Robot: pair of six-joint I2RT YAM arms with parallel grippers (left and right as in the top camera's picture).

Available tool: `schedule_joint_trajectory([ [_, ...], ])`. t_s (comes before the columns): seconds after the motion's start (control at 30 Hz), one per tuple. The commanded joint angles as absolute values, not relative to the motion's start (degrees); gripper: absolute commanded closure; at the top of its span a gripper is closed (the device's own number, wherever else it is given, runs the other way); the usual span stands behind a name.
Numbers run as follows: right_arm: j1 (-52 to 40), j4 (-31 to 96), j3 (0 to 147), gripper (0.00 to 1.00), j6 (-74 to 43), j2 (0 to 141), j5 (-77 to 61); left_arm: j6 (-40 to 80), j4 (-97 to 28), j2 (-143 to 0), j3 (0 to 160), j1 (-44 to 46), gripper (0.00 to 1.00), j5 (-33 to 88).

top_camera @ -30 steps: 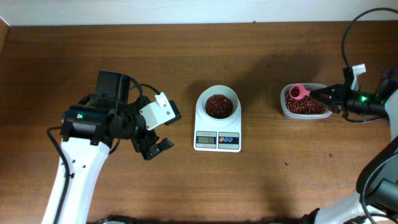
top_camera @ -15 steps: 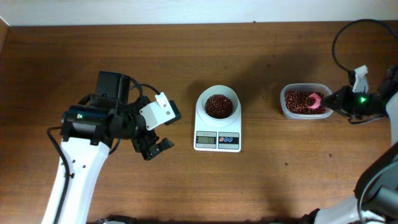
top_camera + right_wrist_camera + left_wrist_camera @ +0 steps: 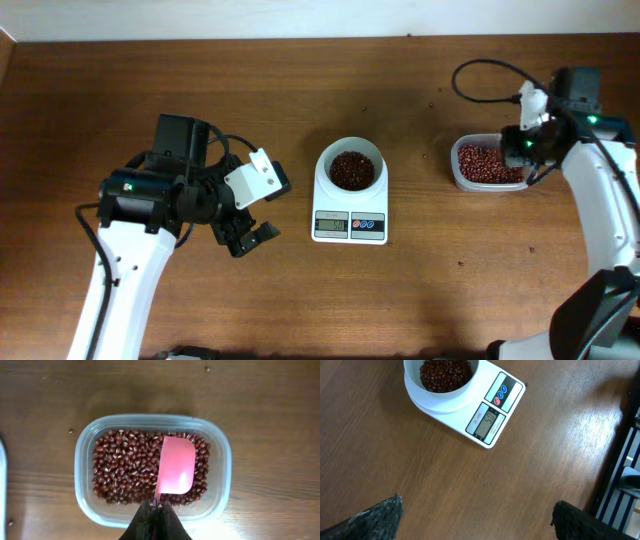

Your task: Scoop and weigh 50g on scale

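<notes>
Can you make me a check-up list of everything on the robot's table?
Surface: brown wooden table, flat.
Job's things: small white digital scale, its round white bowl holding red beans; clear plastic tub of more beans, pink plastic scoop held above them.
Clutter: a few stray beans on the wood.
Grippers: left gripper jaws open, holding nothing; right gripper jaws shut on the scoop's handle.
Cables: black cable looping near the right gripper.
Surroundings: white wall behind the table.
</notes>
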State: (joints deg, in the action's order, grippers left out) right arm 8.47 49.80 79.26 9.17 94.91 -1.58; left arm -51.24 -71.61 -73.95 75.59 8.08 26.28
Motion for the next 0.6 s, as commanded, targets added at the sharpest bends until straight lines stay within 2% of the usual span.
schedule_joint_trajectory([
  [0.0,6.0,49.4,79.1,0.95,8.5,94.2,5.3,-51.7,-71.7,-74.1,76.0,8.1,0.01,26.5],
  [0.17,6.1,49.5,79.1,0.96,3.3,93.2,4.5,-51.7,-71.7,-74.1,76.0,8.1,0.01,26.5],
  [0.3,6.1,49.0,79.2,0.96,3.1,92.9,-2.7,-51.7,-71.7,-74.1,76.0,8.1,0.01,26.5],
  [0.47,6.1,49.0,79.2,0.96,4.1,92.7,-0.5,-51.7,-71.7,-74.1,76.0,8.1,0.01,26.5],
  [0.57,6.1,47.4,79.4,0.96,4.0,91.7,-11.3,-51.7,-71.7,-74.1,76.0,8.1,0.01,26.5],
])
